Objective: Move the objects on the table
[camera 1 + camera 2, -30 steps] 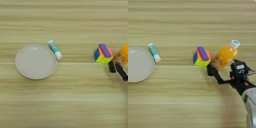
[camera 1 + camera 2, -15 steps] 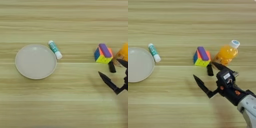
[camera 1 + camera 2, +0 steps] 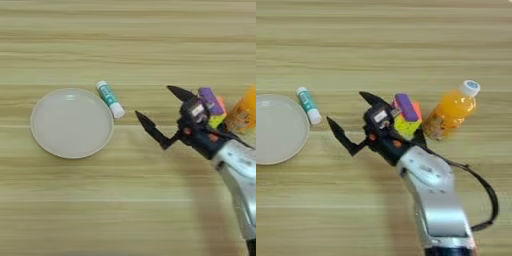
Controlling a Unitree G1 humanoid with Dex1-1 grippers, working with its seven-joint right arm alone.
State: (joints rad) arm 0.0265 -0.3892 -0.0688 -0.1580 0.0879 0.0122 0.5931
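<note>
Your streaky-grained wooden table (image 3: pixel 125 210) carries a shallow round plate (image 3: pixel 72 122) at left, with the small cylindrical glue stick (image 3: pixel 110 99) touching its upper-right rim. Your right gripper (image 3: pixel 154 106) — silver forearm angled in from bottom right — is spread wide and holds nothing, just right of the stick.

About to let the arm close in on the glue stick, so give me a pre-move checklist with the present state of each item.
1. End effector fingers spread wide enough for a grasp: ok, they stand wide apart.
2. End effector holding nothing: ok.
3. Glue stick free to take: ok, it lies flat on the table just beyond the plate rim's upper right; whether it touches the rim, cannot tell.
4. Path from fingertips to glue stick clear: ok, only bare wood lies between.
5. Arm clear of the colourful cube and orange juice bottle: cannot tell, the wrist overlaps the cube in view.
</note>
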